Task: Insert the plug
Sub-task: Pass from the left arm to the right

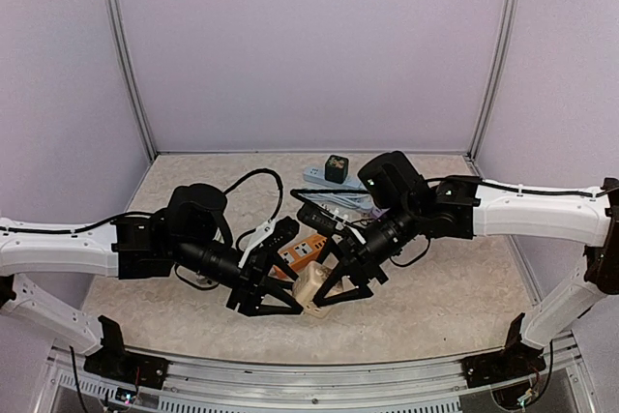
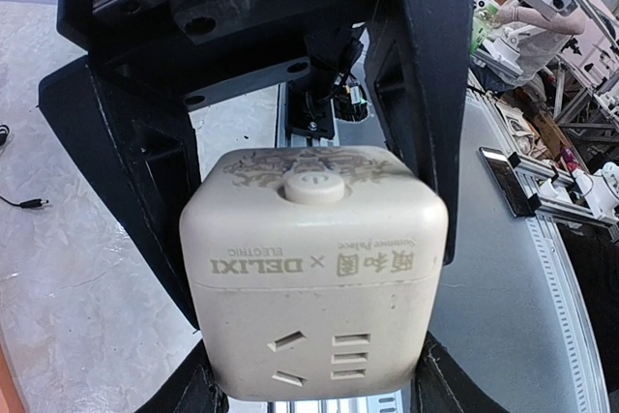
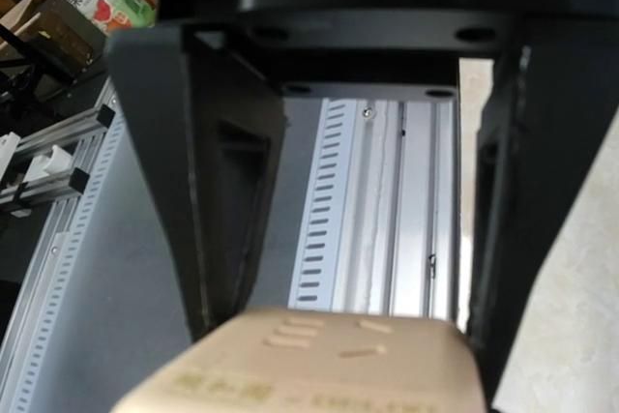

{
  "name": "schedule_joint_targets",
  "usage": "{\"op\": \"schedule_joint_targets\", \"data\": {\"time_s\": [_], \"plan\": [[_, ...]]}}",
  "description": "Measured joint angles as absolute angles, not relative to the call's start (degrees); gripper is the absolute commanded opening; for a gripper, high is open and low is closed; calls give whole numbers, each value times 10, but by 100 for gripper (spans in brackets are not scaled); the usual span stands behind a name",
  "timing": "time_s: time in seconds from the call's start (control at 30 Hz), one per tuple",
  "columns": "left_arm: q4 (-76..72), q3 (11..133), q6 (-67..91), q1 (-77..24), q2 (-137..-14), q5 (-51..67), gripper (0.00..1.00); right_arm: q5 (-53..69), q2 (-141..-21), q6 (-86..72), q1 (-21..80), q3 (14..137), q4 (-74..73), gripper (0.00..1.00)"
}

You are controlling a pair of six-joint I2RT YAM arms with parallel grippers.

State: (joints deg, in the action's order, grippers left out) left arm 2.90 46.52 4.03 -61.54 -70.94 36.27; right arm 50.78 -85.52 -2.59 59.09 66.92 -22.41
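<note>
A cream cube socket [image 1: 311, 287] marked DELIXI hangs above the table between both grippers. In the left wrist view the cube [image 2: 314, 268] fills the middle, slot face down toward the camera. My left gripper [image 1: 290, 299] is shut on it, its fingers [image 2: 184, 389] pressing the cube's two sides. My right gripper [image 1: 335, 289] faces it; its fingers [image 2: 131, 191] flank the same sides, and I cannot tell whether they press. The right wrist view shows the cube's slot face, blurred, with the metal rail beyond. A loose black plug shows on the table.
A grey power strip [image 1: 319, 179] with a black adapter [image 1: 337, 168] on it lies at the back. An orange box [image 1: 308, 250] and black cables [image 1: 256, 181] lie under the arms. The metal rail of the near table edge [image 3: 387, 200] is below the cube.
</note>
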Motion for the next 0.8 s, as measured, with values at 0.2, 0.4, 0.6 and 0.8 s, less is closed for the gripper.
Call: {"op": "schedule_joint_targets", "data": {"time_s": [0.2, 0.4, 0.6, 0.8], "plan": [[29, 465, 42, -615, -711, 363, 5, 510, -856, -26, 591, 669, -226, 69], [26, 465, 42, -616, -712, 364, 5, 517, -856, -24, 591, 669, -226, 72], [25, 465, 42, -617, -712, 364, 5, 521, -856, -24, 591, 669, -226, 72], [24, 465, 43, -618, -712, 364, 5, 522, -856, -25, 591, 669, -225, 62]]}}
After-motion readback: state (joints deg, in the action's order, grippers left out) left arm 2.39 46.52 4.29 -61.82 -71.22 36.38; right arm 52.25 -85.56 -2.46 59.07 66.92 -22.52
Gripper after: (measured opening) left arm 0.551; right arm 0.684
